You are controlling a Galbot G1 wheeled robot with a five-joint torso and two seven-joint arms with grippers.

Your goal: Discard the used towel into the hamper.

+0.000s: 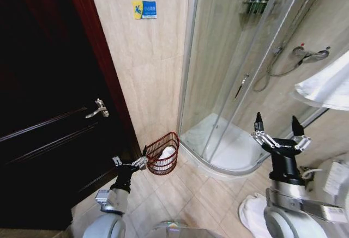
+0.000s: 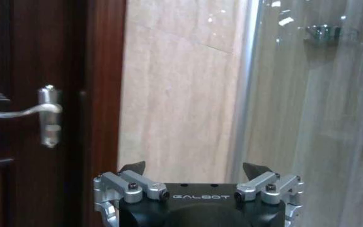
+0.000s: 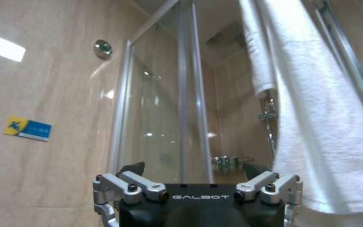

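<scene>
- Two grippers show in the head view, both with fingers spread and nothing between them. The left gripper (image 1: 131,163) is level at about door-handle height, well above the hamper (image 1: 162,154), which stands on the floor against the tiled wall, between the dark door (image 1: 43,102) on the left and the shower enclosure (image 1: 240,74) on the right. A white towel (image 1: 167,152) lies inside the hamper, so the drop looks done, as far as I can judge. The right gripper (image 1: 277,134) is raised at the right, well apart from the hamper.
- Another white cloth (image 1: 252,213) lies on the floor at the near right, and a white towel hangs at the far right edge (image 1: 326,88); whether either belongs to the task I cannot tell.
- Left wrist view: released fingers (image 2: 133,167) stand apart and empty, facing the tiled wall, with the door handle (image 2: 43,113) to one side and the glass of the shower to the other. Nothing blocks the arm.
- Right wrist view: released fingers (image 3: 255,169) are bare, pointing up along the shower glass, with the hanging towel (image 3: 314,113) close alongside. A blue sign (image 3: 28,128) is stuck on the wall.
</scene>
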